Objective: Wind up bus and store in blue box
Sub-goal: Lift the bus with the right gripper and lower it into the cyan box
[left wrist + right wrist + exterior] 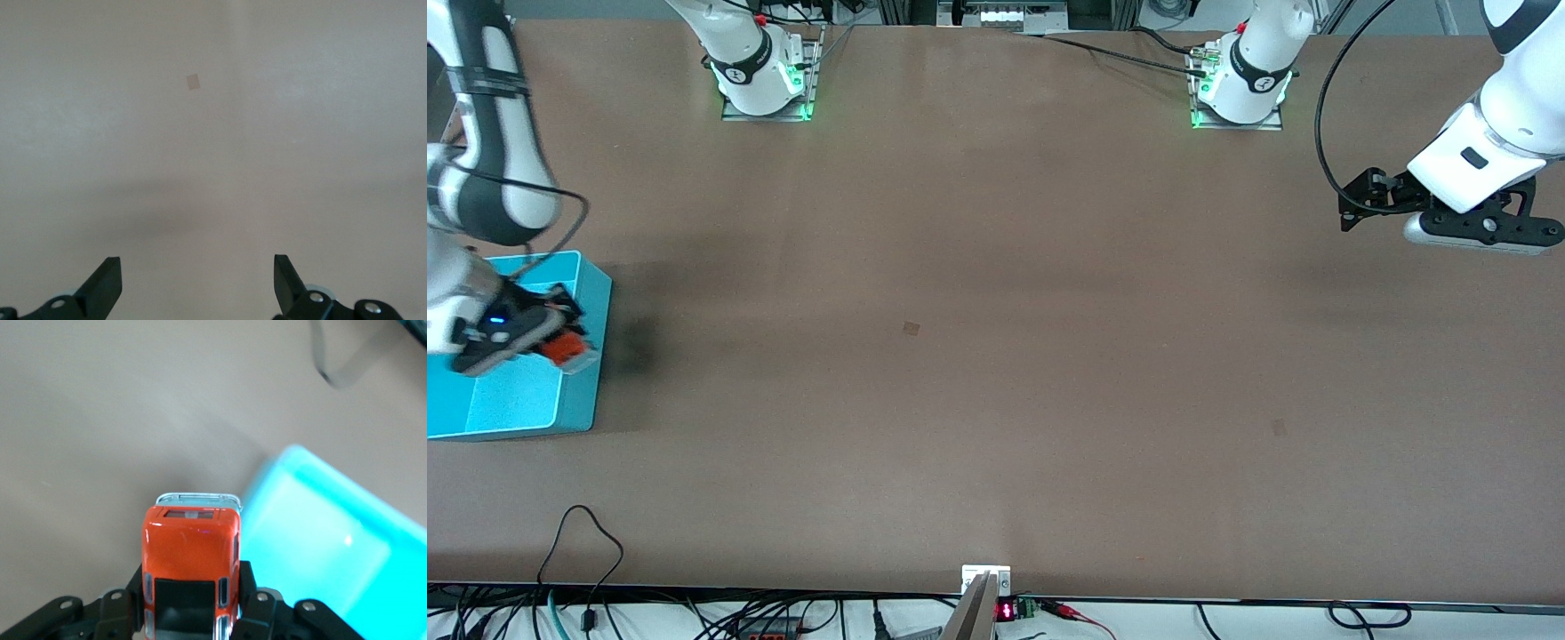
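In the front view, the blue box [525, 391] sits on the table [978, 356] at the right arm's end, its open top showing a pale cyan floor with nothing lying on it that can be made out. The right gripper [560, 336] hangs over the box's wall on the side toward the table's middle, pinching the bus [567, 348], whose orange body shows just under the dark fingers, above the rim rather than resting inside. The left gripper [1352, 206] is held in the air over the left arm's end of the table, waiting, with nothing in it. The table is a plain brown sheet with a small darker patch [911, 328] near its middle; cables [587, 569] trail along the edge nearest the camera.

In the left wrist view, the left gripper [197, 283] is spread wide, its two dark fingertips [107, 283] well apart over bare table, with the small patch [193, 81] farther off.

In the right wrist view, the right gripper [190, 603] is pressed against both sides of the bus [192, 550], orange with a dark roof panel and a pale end pointing away. The bus is over the table just beside the blue box [333, 540], whose bright cyan wall and inner floor lie next to it.
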You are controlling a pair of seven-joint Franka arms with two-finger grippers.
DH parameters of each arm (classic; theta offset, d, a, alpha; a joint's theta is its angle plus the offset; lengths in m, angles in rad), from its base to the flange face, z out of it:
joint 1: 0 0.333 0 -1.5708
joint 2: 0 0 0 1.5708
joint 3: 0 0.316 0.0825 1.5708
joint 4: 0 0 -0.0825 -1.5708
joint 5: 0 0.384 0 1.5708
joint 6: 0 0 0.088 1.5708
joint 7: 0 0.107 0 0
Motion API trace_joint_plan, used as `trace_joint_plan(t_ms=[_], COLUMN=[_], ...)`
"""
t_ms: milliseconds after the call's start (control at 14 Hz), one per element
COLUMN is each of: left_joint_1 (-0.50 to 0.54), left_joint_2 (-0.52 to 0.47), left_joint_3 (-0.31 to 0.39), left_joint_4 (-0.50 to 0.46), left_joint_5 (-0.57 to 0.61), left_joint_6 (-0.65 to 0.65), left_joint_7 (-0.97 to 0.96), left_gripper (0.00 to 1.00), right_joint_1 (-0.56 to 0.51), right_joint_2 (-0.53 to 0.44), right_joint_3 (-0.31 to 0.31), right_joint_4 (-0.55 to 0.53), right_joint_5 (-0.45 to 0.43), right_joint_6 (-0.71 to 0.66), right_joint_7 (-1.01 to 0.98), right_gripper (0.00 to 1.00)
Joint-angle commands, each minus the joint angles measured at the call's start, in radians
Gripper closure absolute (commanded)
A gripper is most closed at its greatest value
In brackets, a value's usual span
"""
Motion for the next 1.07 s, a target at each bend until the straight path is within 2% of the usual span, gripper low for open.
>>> trace_joint_plan(t_ms=[0,214,429,643,1000], left_joint_1=[0.002,0.002,0.002,0.002,0.004], left_joint_2=[0.016,0.016,0.016,0.016,0.016], left_joint_3=[-0.004,-0.004,-0.004,-0.004,-0.001], left_joint_4=[0.033,0.033,0.033,0.033,0.033], left_joint_5=[0.021,0.021,0.021,0.021,0.021], left_joint_6=[-0.021,-0.021,-0.021,-0.021,-0.024], left_joint_7=[-0.002,-0.001,-0.002,-0.001,-0.002], left_gripper=[0.0,0.0,0.0,0.0,0.0], right_joint_1=[-0.007,-0.035,-0.049,-0.058,-0.092], right_joint_2=[0.045,0.112,0.157,0.219,0.289], right_joint_3=[-0.066,-0.095,-0.141,-0.178,-0.178], right_joint_4=[0.025,0.028,0.036,0.092,0.102], right_joint_5=[0.063,0.069,0.069,0.068,0.075], right_joint_6=[-0.003,0.0,0.006,0.014,0.017], right_joint_7=[0.107,0.245,0.253,0.238,0.218], right_gripper=[1.0,1.0,1.0,1.0,1.0])
